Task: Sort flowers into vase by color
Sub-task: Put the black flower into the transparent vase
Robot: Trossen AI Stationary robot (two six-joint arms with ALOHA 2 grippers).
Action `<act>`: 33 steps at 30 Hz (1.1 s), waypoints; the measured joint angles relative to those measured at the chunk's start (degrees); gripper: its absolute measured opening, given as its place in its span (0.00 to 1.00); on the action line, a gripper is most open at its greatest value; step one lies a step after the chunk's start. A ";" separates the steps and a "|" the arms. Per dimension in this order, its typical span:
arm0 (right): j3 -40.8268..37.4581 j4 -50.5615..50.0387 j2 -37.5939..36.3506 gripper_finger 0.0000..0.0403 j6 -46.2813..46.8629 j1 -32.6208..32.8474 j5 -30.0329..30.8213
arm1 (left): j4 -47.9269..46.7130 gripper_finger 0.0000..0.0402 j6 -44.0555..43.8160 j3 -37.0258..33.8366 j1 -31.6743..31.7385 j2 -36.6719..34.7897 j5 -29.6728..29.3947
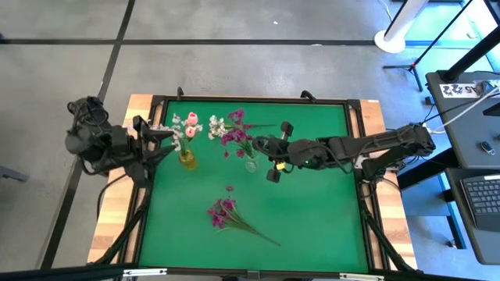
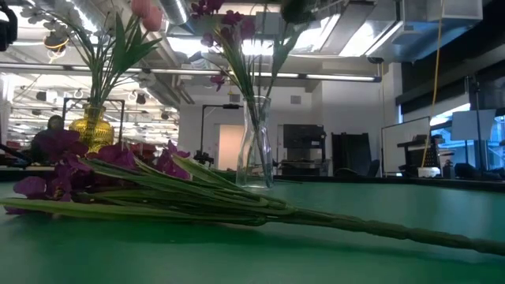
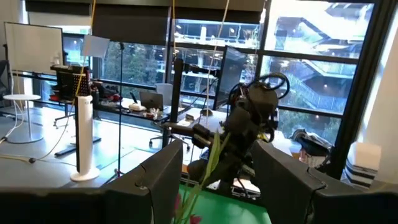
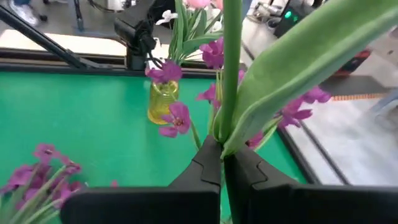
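A yellow vase (image 1: 187, 158) holds white and pink flowers (image 1: 190, 123). To its right, a clear vase (image 1: 251, 164) holds magenta flowers (image 1: 235, 133). A loose magenta bunch (image 1: 225, 213) lies flat on the green mat, nearer the front. My right gripper (image 1: 261, 145) is above the clear vase, shut on a green flower stem (image 4: 231, 74) with a broad leaf (image 4: 298, 68). My left gripper (image 1: 167, 138) stands open just left of the yellow vase. In the left wrist view, a thin green leaf (image 3: 208, 165) shows in the wide gap between its fingers. My right gripper pinches the green stem (image 4: 222, 134) between its two fingertips, just below where the broad leaf branches off. The fingers come from the table's right, slanting slightly down, and lie across the stem. The stem stands upright above the fingers; its lower end is hidden by them.
A raised black frame (image 1: 355, 148) borders the green mat. Bare mat lies at the near right (image 1: 320, 218) and near left. Beyond the table are a white stand base (image 1: 394, 39), a tripod and a desk with a keyboard (image 1: 483, 195).
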 joint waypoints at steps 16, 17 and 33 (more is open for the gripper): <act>-0.04 -2.95 2.92 0.26 8.92 -3.58 -12.08 | -2.71 0.47 -2.72 0.00 0.00 0.22 0.13; -0.04 -3.05 2.92 0.30 8.92 -3.58 -12.07 | -3.14 0.47 -2.88 0.00 0.00 0.22 0.15; 5.19 -21.65 0.28 0.62 13.36 -3.61 -11.59 | -3.70 0.47 -3.19 0.00 -0.01 0.22 -0.15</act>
